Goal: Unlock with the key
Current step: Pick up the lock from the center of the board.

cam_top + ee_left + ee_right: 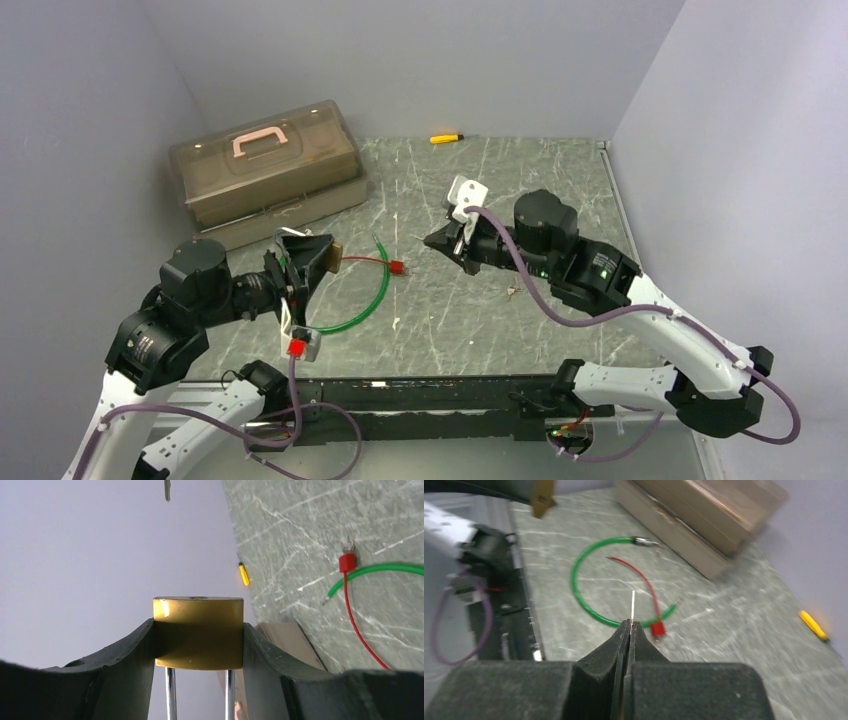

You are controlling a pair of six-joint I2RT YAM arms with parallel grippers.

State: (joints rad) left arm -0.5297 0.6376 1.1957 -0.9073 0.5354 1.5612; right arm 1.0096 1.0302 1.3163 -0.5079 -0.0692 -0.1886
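With the left tool [300,262], clamps the brass padlock [198,632] by its two flat sides, fingers [127,655] closed in snugly against the body and the shackle [171,692] running back between them toward the wrist. Holds it raised off the surface [520,180], keyhole end [198,599] turned outward toward the other arm, apparently to offer a steady, open target and to leave the shackle unobstructed. With the right tool [629,630], pinches the key [632,605] by its head, closed down almost to nothing, with only the thin silver blade poking straight out past the fingertips. Grips it that way, presumably, to keep the blade in line with the wrist for a straight push and then a turn. Hangs well apart from the padlock, which sits off to one side of the blade's line in the right wrist view, so not yet at the keyhole. Shows the blade edge-on only, so cannot tell how the teeth sit relative to the slot. Leaves a green cable [384,285] and a red wire [370,260] lying loose on the surface between the arms, touching neither tool. Farther back, a brown toolbox [265,170] and a yellow screwdriver [446,138], seemingly out of play. Looks like lining up blade and keyhole as the step in hand, with insertion and turning not yet done.
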